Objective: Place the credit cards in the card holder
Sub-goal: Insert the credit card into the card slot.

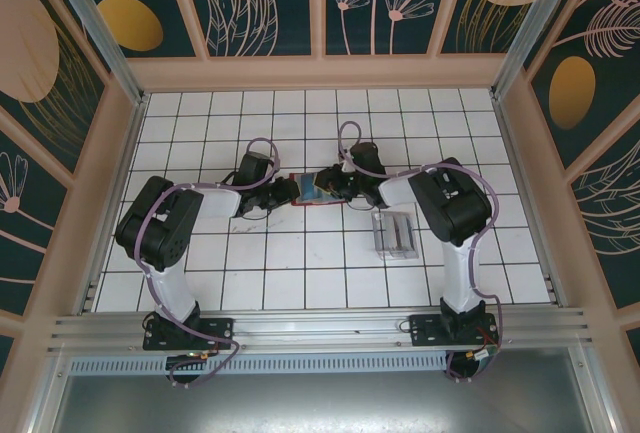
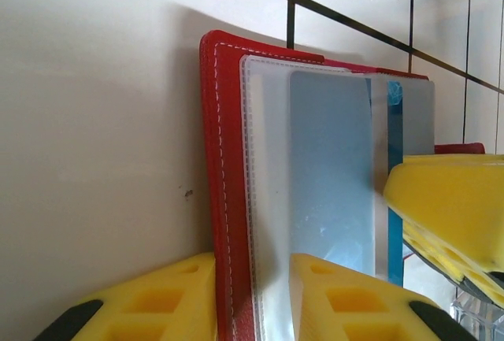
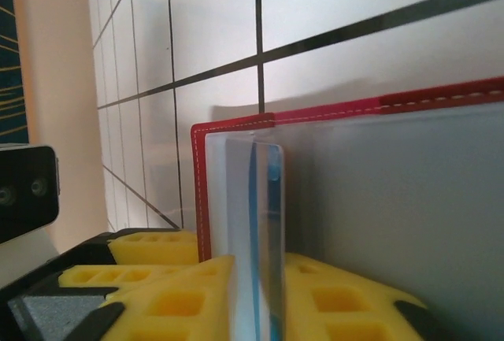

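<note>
The red card holder point(image 1: 301, 187) lies open on the white tiles between my two grippers. My left gripper point(image 1: 283, 194) is shut on its edge. In the left wrist view the red cover point(image 2: 220, 160) and a clear sleeve sit pinched between my left gripper point(image 2: 252, 274). A pale grey-blue credit card point(image 2: 331, 176) lies partly inside that sleeve. My right gripper point(image 1: 336, 186) comes in from the other side. Its jaws point(image 3: 258, 274) stand slightly apart, with the credit card point(image 3: 268, 199) upright between them, in front of the holder's grey inside point(image 3: 394, 183).
A clear acrylic slotted tray point(image 1: 393, 234) stands on the tiles right of centre, close to the right arm. One yellow finger of the right gripper point(image 2: 449, 199) reaches over the card's right end. Wooden walls border the tiled floor on three sides.
</note>
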